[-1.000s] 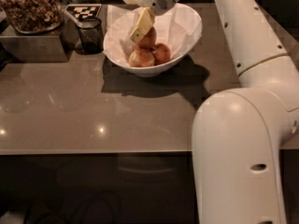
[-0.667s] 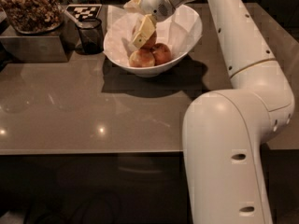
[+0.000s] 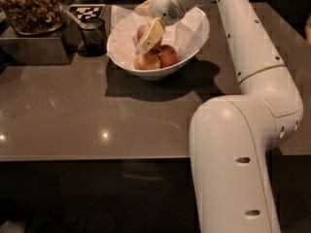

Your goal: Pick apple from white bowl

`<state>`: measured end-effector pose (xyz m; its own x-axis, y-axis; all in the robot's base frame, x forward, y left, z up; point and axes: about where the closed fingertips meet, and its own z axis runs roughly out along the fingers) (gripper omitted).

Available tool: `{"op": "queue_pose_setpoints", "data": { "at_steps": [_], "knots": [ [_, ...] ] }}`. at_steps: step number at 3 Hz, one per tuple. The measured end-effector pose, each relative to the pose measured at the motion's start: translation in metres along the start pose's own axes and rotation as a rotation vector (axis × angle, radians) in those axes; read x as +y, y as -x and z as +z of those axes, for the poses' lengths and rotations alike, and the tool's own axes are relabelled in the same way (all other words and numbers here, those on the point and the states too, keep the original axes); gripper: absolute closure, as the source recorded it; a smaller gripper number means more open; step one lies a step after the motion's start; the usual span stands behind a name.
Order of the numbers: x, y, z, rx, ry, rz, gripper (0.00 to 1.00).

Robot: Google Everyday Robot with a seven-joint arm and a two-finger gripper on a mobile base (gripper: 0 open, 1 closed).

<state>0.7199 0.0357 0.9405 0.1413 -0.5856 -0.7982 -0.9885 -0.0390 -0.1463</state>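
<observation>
Since a second ago, the white robot arm (image 3: pixel 252 47) has swung its thick lower segment leftward across our view, while the pincer (image 3: pixel 147 37) stays low inside the large glossy white bowl (image 3: pixel 194 38) on the brown counter (image 3: pixel 73 115). It lies across the round red-orange apple (image 3: pixel 141 31), which rests on top of a paler apple (image 3: pixel 146 62) and a smaller redder apple (image 3: pixel 168 56). We cannot tell whether the pincer grips it. A small dark glass cup (image 3: pixel 93 33) stands just left of the bowl.
</observation>
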Motion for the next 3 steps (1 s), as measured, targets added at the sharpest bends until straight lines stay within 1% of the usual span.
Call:
{"op": "queue_pose_setpoints", "data": {
  "at_steps": [1,2,3],
  "knots": [
    [-0.004,-0.02,-0.003,0.029,-0.005,0.052,0.0],
    [-0.004,-0.02,-0.003,0.029,-0.005,0.052,0.0],
    [-0.003,-0.039,-0.014,0.017,-0.032,0.099,0.0]
  ]
}}
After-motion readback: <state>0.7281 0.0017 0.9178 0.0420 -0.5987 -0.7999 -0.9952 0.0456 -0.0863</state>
